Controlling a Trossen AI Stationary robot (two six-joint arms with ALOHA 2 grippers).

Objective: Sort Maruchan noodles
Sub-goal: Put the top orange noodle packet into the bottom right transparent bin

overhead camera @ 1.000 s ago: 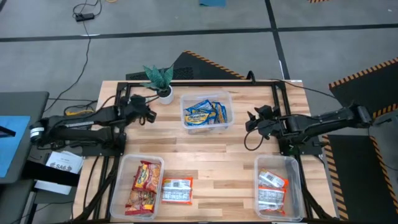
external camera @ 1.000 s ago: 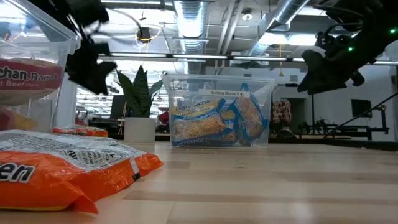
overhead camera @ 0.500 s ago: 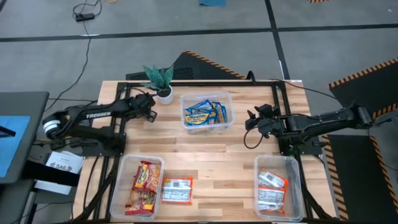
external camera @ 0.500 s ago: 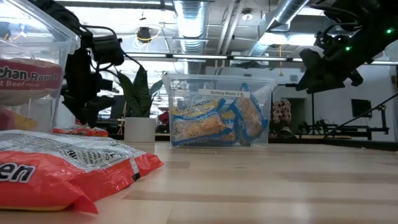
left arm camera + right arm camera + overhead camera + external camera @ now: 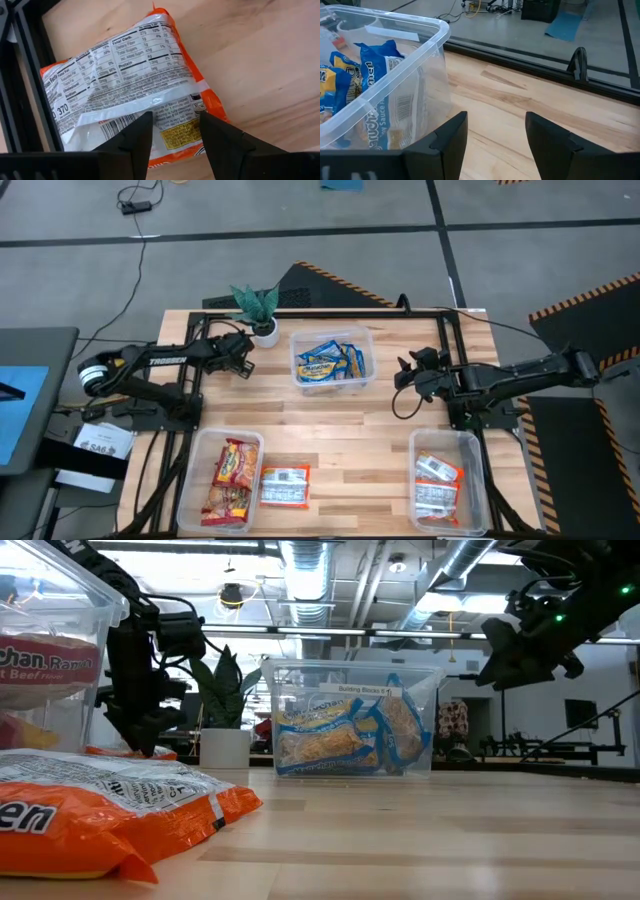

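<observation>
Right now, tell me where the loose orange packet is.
High view: the orange packet lies flat at the table's near-left, beside the red-packet tub.

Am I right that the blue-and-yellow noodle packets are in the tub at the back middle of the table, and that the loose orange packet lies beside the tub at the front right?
Not quite. The blue-and-yellow packets are indeed in the back middle tub, but the loose orange packet lies beside the front left tub, the one with red packets, not the front right tub. The high view shows this.

Left tool (image 5: pixel 172 131) open, lowered; right tool (image 5: pixel 496 131) open, raised.
</observation>
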